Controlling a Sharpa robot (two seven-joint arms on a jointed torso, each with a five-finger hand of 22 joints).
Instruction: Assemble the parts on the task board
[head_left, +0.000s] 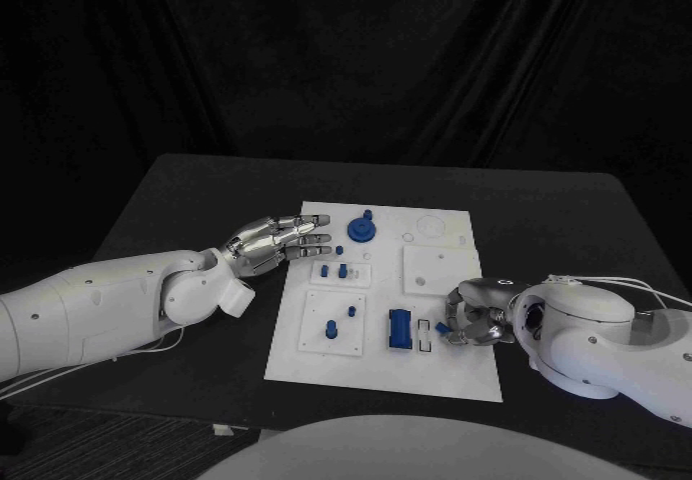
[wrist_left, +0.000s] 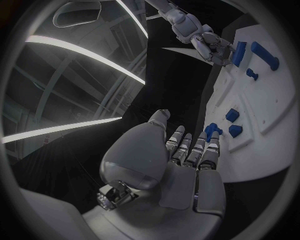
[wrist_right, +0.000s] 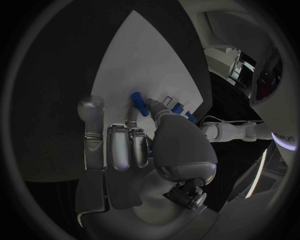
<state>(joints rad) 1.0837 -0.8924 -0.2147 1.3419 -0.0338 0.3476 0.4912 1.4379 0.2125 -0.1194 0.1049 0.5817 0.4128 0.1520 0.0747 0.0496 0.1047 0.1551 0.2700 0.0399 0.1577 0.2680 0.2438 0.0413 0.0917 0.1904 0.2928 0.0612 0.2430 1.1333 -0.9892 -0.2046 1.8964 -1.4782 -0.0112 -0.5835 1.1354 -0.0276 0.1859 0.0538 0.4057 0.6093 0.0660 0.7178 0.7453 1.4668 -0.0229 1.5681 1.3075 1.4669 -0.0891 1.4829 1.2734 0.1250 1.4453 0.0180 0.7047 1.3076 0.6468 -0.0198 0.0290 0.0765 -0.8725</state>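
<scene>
Right hand (head_left: 476, 322) is hovering at the task board's (head_left: 433, 375) right edge, fingers curled toward the blue block (head_left: 397, 328) and white slot piece beside it; can't tell whether it's pinching anything. Left hand (head_left: 274, 243) is hovering at the board's left edge, fingers extended and apart, holding nothing. Blue round part (head_left: 361, 230) is sitting at the board's far end, small blue pegs (head_left: 335, 270) mid-board.

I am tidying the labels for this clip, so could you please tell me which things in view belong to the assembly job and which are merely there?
Belonging to the job:
- task board
- blue block
- round blue part
- small blue pegs
- left hand, open at the board's edge
- right hand, fingers curled beside the block

Merely there:
- black table
</scene>
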